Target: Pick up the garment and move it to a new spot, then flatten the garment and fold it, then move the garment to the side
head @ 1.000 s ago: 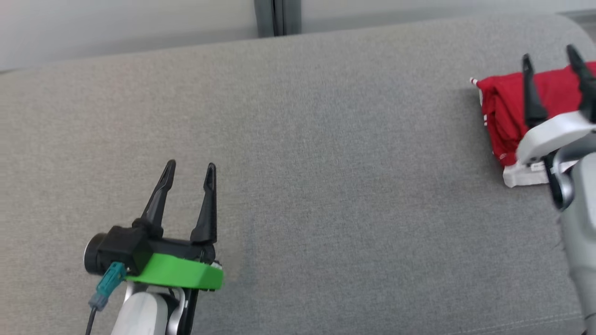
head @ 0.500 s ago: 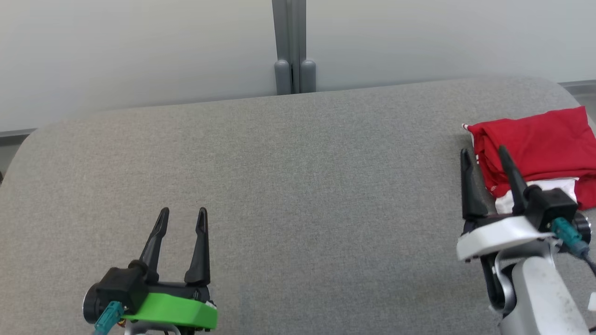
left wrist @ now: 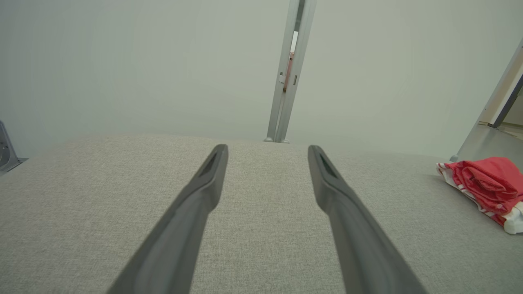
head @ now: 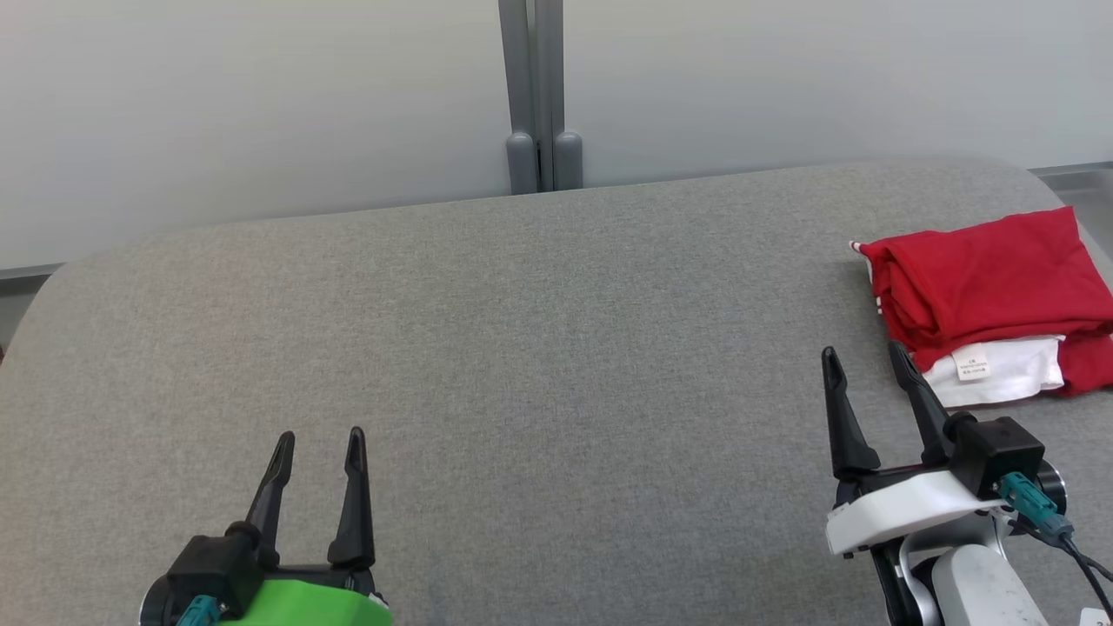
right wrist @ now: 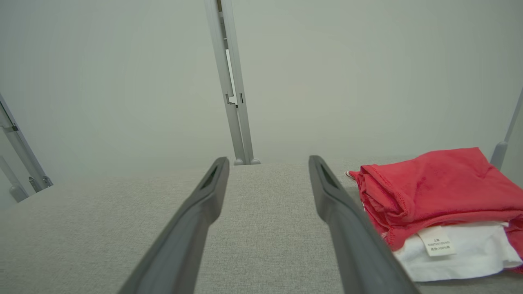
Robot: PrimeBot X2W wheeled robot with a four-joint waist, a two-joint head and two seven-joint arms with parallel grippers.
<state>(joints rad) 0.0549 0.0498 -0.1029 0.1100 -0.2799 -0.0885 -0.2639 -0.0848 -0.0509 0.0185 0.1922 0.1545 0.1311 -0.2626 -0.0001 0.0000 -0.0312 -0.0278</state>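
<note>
The garment is red with a white inner part and a small label. It lies folded at the far right of the grey padded surface, and appears in the right wrist view and the left wrist view. My right gripper stands open just left of and nearer than the garment, apart from it, nothing between its fingers. My left gripper is open at the lower left, far from the garment, holding nothing.
A pale wall with a grey vertical post runs behind the surface's far edge. The surface rounds off at its left and right ends; the garment lies close to the right end.
The camera has tilted up, showing more wall. My right gripper has drawn back off the garment toward me and now stands clear of it. The left gripper sits lower in view.
</note>
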